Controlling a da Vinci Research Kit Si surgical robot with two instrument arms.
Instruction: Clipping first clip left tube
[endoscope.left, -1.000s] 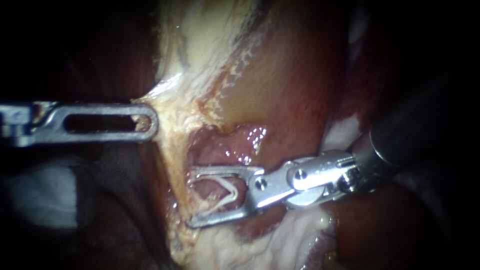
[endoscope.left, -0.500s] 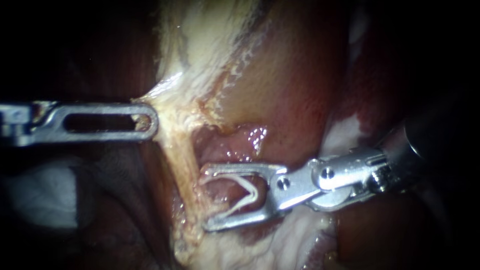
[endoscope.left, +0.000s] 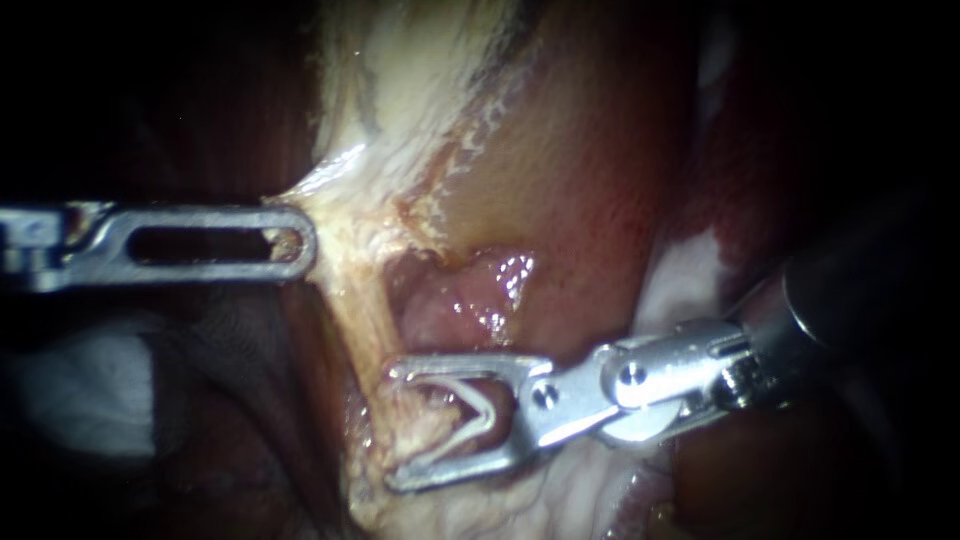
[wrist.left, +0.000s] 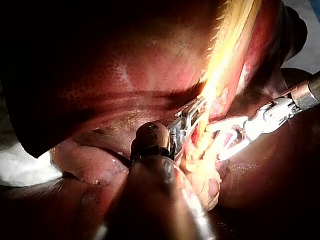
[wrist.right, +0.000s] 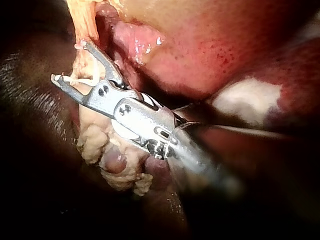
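Observation:
A pale tube (endoscope.left: 365, 320) runs down from the whitish tissue (endoscope.left: 400, 90) at the top. My right instrument (endoscope.left: 393, 428) comes in from the right, its jaws wide apart with a white V-shaped clip (endoscope.left: 470, 410) held between them. The tube's lower part lies between the clip's legs. My left instrument (endoscope.left: 290, 240), a slotted jaw, is shut on the whitish tissue at the tube's upper end and tents it leftward. The right wrist view shows the right instrument (wrist.right: 70, 62) and the clip (wrist.right: 80, 80) astride the tube (wrist.right: 82, 20). In the left wrist view both instruments meet, left (wrist.left: 187, 122) and right (wrist.left: 220, 140).
Reddish-brown liver (endoscope.left: 580, 180) fills the field behind and to the right of the tube. A wet pink hollow (endoscope.left: 470, 300) lies just above the right instrument's upper jaw. A pale white mass (endoscope.left: 90, 390) sits low on the left. A lumpy fatty knob (wrist.right: 107, 160) hangs under the right instrument.
My right instrument drew back to the right, then came forward again and lower, so its jaws and clip now straddle the tube further down. My left instrument has held still.

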